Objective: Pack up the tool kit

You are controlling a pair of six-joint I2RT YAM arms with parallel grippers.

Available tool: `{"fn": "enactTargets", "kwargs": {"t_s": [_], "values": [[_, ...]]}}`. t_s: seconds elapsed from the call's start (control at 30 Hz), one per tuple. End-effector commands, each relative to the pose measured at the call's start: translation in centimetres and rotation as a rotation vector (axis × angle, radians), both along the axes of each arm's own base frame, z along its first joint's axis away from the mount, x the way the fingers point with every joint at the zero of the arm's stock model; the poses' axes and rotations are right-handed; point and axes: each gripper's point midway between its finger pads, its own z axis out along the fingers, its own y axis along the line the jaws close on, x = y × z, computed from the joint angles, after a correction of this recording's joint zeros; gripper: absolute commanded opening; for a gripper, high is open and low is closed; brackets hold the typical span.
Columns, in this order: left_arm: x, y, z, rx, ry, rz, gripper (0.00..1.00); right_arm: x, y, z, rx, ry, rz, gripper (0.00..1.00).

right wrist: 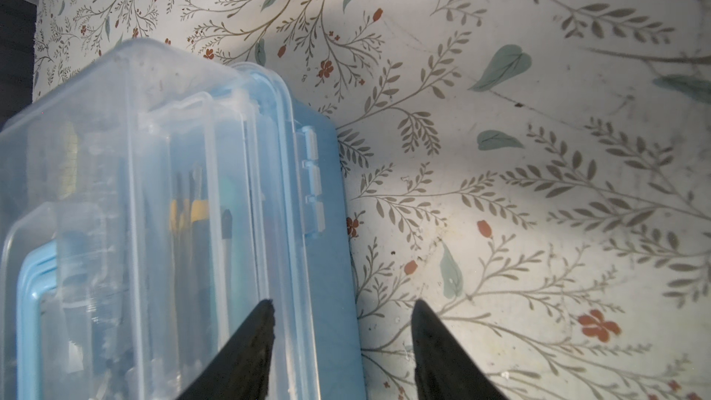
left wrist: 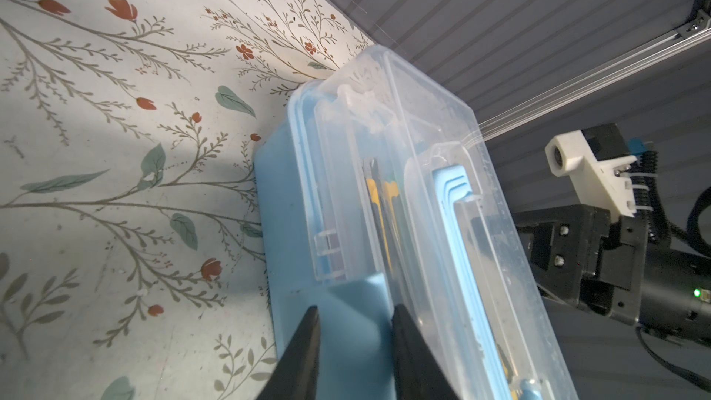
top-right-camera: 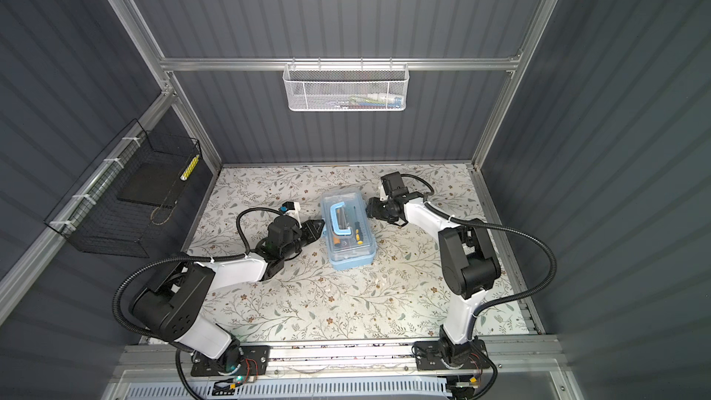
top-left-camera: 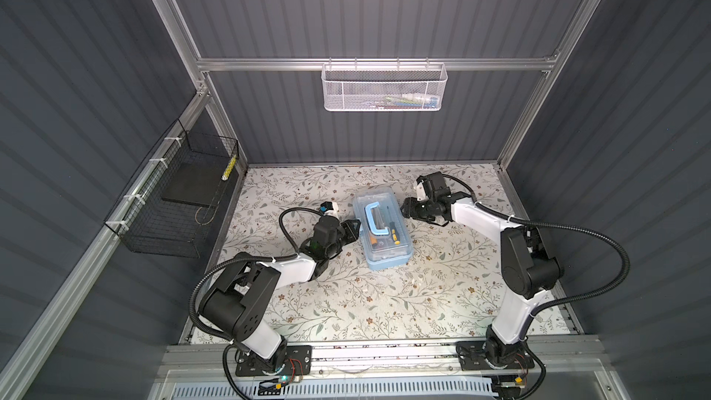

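The tool kit point(top-left-camera: 383, 230) point(top-right-camera: 348, 230) stands mid-table: a light-blue box under a closed clear lid, with its blue handle point(top-left-camera: 375, 221) folded flat. Yellow-black screwdrivers point(top-left-camera: 393, 230) show through the lid. My left gripper point(top-left-camera: 353, 230) point(top-right-camera: 317, 229) sits against the box's left long side. In the left wrist view, the left gripper point(left wrist: 354, 308) has its tips narrowly apart on either side of the blue latch point(left wrist: 358, 294); I cannot tell if they touch it. My right gripper point(top-left-camera: 404, 207) point(right wrist: 342, 307) is open at the far right corner, one tip over the lid, the other over the table.
A white mesh basket point(top-left-camera: 384, 86) hangs on the back rail with small items inside. A black wire basket point(top-left-camera: 177, 202) is fixed to the left wall and holds a dark slab and a yellow-striped stick point(top-left-camera: 229, 169). The floral table point(top-left-camera: 384, 302) extends toward the arm bases.
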Motion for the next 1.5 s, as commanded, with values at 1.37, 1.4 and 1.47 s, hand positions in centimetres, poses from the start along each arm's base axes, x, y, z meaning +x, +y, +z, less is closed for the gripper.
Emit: {"fn": "enactTargets", "kwargs": {"t_s": [1.37, 1.4, 1.47], "values": [[-2.5, -2.9, -2.6, -0.023, 0.03, -0.148, 0.29, -3.7, 5.6, -1.3, 0.062, 0.077, 0.139, 0.58], [-2.4, -2.7, -2.7, -0.007, 0.038, -0.141, 0.29, -3.7, 5.5, -1.3, 0.057, 0.077, 0.138, 0.58], [-2.5, -2.1, -2.9, 0.029, 0.051, -0.124, 0.28, -3.7, 5.5, -1.4, 0.052, 0.078, 0.14, 0.58]]}}
